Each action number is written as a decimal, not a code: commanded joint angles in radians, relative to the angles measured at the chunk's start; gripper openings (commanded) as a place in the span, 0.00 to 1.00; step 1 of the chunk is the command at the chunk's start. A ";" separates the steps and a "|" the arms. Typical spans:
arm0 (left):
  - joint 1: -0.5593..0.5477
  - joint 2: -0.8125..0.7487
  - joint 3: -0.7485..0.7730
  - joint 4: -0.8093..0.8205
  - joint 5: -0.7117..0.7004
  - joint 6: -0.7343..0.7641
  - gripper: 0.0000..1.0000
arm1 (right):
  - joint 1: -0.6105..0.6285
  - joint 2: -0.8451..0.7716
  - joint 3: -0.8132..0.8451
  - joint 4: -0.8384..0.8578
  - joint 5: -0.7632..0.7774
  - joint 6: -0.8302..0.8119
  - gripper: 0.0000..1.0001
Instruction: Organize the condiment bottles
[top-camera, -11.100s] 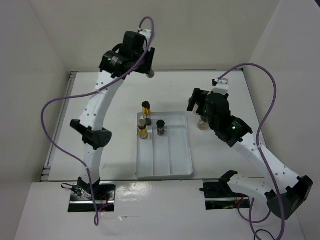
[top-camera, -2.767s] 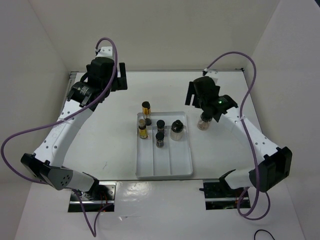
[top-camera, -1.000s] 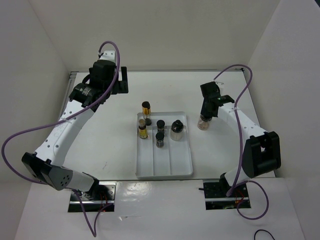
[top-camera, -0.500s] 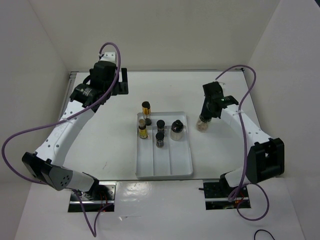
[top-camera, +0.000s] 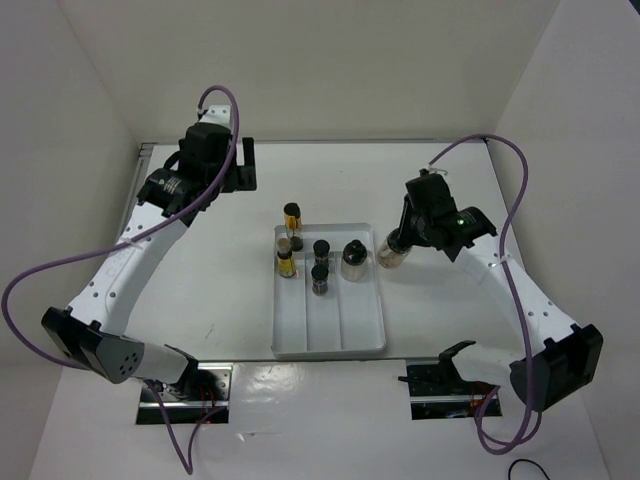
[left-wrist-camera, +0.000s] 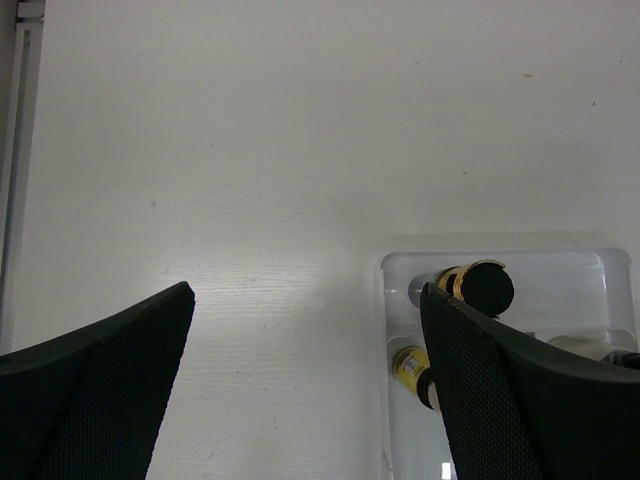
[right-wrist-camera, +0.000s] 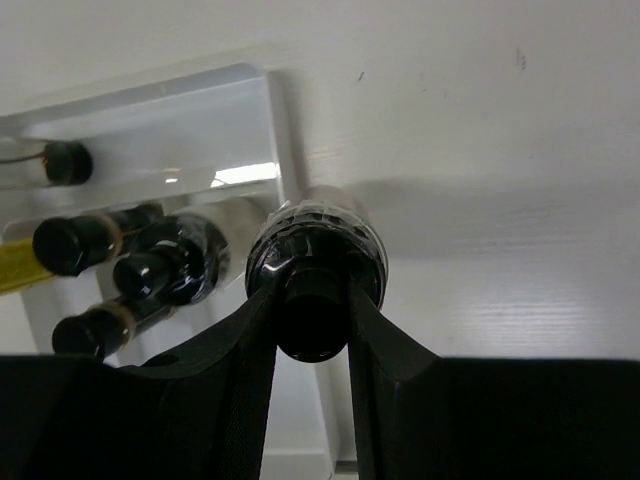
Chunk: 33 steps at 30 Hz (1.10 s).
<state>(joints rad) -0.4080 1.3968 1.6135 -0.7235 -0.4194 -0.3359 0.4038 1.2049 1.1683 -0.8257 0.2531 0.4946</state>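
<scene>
Bottles (top-camera: 321, 250) stand in the tray's (top-camera: 330, 335) far end, another bottle (top-camera: 292, 215) behind it.

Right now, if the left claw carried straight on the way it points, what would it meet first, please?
Most likely bare table: the left claw frames only white tabletop between its open fingers. The white tray lies off to one side, probably clear, though depth is hard to judge.

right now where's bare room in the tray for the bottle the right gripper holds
The tray's near half is bare across all three lanes, down to its near rim. The far end, beside the held bottle, is crowded with bottles.
</scene>
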 joint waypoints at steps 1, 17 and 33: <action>0.006 -0.041 0.000 -0.005 0.025 0.009 1.00 | 0.059 -0.045 -0.002 -0.046 -0.021 0.067 0.00; 0.006 -0.131 -0.064 -0.034 0.025 -0.049 1.00 | 0.196 -0.145 -0.088 -0.081 -0.115 0.131 0.00; 0.006 -0.122 -0.064 -0.025 0.016 -0.049 1.00 | 0.299 -0.041 -0.107 0.040 -0.104 0.140 0.00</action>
<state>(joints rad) -0.4080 1.2865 1.5379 -0.7704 -0.3981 -0.3714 0.6773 1.1454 1.0637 -0.8719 0.1360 0.6239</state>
